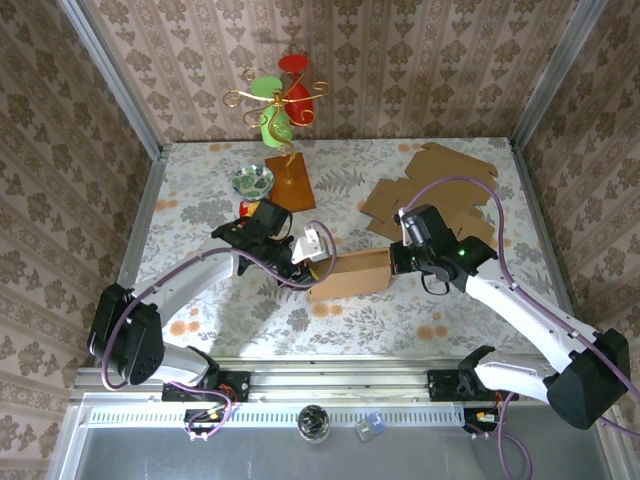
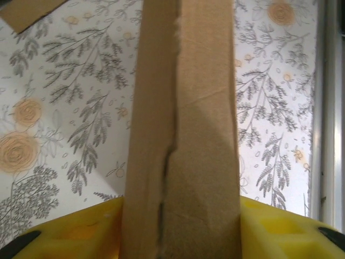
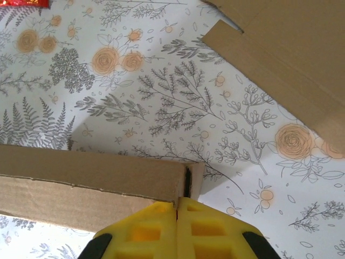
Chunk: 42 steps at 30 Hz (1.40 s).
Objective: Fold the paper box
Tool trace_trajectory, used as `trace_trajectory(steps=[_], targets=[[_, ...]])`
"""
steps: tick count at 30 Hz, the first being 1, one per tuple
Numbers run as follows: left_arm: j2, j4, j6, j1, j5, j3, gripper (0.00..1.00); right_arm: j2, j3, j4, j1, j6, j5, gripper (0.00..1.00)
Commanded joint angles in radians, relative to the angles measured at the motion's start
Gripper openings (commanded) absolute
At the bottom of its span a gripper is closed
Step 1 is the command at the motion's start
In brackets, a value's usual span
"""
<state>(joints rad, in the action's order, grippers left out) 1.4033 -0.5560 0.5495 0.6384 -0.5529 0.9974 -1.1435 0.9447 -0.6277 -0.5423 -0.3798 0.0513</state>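
Paper box [image 1: 350,275] lies mid-counter [image 1: 400,320], long axis 9–3 o'clock. L pincer [image 1: 316,258] sits at its 9 o'clock end, yellow pads [image 2: 75,232] opening on both box sides. R pincer [image 1: 394,267] sits at the 3 o'clock end, its pads [image 3: 145,232] pressed together against the box's end edge. Can't tell if card's nipped btwn them.

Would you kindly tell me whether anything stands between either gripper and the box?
Nothing visible does. The left gripper is opening with the box between its pads, and the right gripper is shut right against the box's other end, though whether it pinches the cardboard there is unclear.
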Motion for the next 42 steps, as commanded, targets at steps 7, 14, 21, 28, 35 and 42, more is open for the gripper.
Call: trace_trajectory(steps=[7,14,21,28,35,42], targets=[[-0.113,0.116,-0.146,-0.033,0.031,-0.085,0.65,-0.015,0.006,-0.058,-0.047,-0.055,0.085,0.0],[-0.195,0.159,-0.237,-0.063,0.018,-0.133,0.67,-0.036,0.019,-0.059,-0.078,-0.08,0.117,0.0],[-0.275,0.13,-0.432,-0.1,0.036,-0.117,0.66,-0.051,0.037,-0.068,-0.081,-0.097,0.128,0.0],[-0.284,-0.045,-0.516,-0.114,0.013,-0.01,0.54,-0.066,0.062,-0.081,-0.082,-0.104,0.124,0.0],[-0.238,-0.139,-0.492,-0.104,-0.002,0.051,0.55,-0.068,0.062,-0.083,-0.084,-0.108,0.123,0.0],[-0.175,-0.161,-0.45,-0.053,0.038,0.083,0.53,-0.067,0.057,-0.081,-0.084,-0.113,0.122,0.0]])
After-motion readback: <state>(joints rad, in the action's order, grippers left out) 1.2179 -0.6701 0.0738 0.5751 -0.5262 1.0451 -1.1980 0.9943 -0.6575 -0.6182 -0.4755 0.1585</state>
